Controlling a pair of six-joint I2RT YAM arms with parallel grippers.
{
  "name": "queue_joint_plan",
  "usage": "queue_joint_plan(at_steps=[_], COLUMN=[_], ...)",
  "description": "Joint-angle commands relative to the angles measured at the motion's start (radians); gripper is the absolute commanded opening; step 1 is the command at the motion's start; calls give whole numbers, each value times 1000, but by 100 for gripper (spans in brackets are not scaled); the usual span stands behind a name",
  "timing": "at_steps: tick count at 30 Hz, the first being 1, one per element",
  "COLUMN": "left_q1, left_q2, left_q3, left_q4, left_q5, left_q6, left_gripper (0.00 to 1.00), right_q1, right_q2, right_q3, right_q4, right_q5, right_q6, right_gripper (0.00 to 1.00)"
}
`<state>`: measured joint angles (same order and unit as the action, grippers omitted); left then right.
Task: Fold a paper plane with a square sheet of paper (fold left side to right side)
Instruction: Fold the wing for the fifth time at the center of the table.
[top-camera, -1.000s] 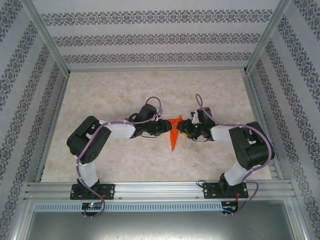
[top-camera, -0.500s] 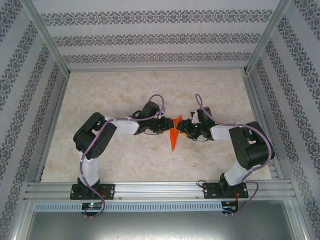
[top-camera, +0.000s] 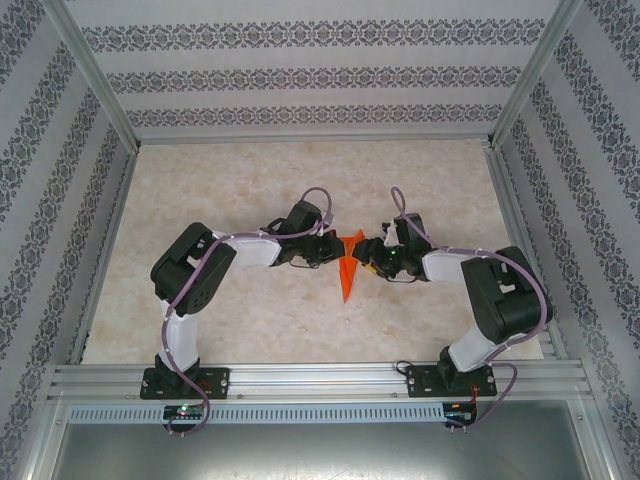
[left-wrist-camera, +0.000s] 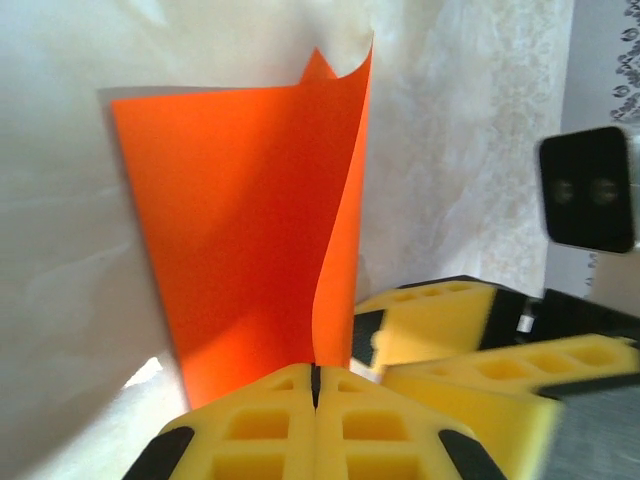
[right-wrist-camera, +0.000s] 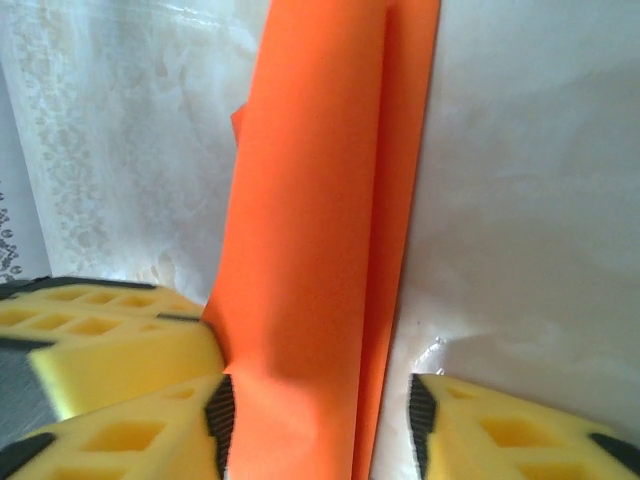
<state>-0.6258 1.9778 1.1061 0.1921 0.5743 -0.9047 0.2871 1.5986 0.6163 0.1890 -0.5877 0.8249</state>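
The square sheet of paper (top-camera: 346, 272) is bright orange and folded into a narrow wedge with its tip toward the near edge, roughly a paper plane's dart shape. It lies mid-table between both grippers. My left gripper (top-camera: 334, 250) is at its left edge. In the left wrist view the paper (left-wrist-camera: 240, 230) has a flap standing upright, and my left gripper (left-wrist-camera: 316, 385) is shut on the foot of that flap. The right gripper's yellow fingers (left-wrist-camera: 430, 320) show just beyond. My right gripper (top-camera: 366, 258) (right-wrist-camera: 320, 410) stands open astride the paper (right-wrist-camera: 320, 200), its right finger off the paper.
The marbled table top (top-camera: 250, 310) is walled by patterned panels on the left, back and right. An aluminium rail (top-camera: 320, 380) carrying both arm bases runs along the near edge. The left gripper's fingers (right-wrist-camera: 110, 350) crowd the right gripper's left side.
My left arm has reached further right to the paper, and its gripper has shut on the raised flap. The right gripper's jaws have widened a little. The paper has stayed in place.
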Motion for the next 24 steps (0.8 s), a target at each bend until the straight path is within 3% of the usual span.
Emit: queue_joint_plan(at_steps=[1, 6, 24], left_q1=[27, 36, 37], left_q2=[-3, 1, 40], left_q3=[21, 40, 66], left_q4=[-53, -95, -100], left_q5=[-19, -27, 0], left_q6=[77, 133, 162], left_gripper=[0, 0, 0], right_q1=[-26, -37, -6], right_q2=[-69, -81, 80], right_q3=[1, 43, 144], right_q4=[-32, -70, 0], right_q5=[6, -14, -47], right_q6=[-41, -55, -13], right_gripper=[57, 64, 70])
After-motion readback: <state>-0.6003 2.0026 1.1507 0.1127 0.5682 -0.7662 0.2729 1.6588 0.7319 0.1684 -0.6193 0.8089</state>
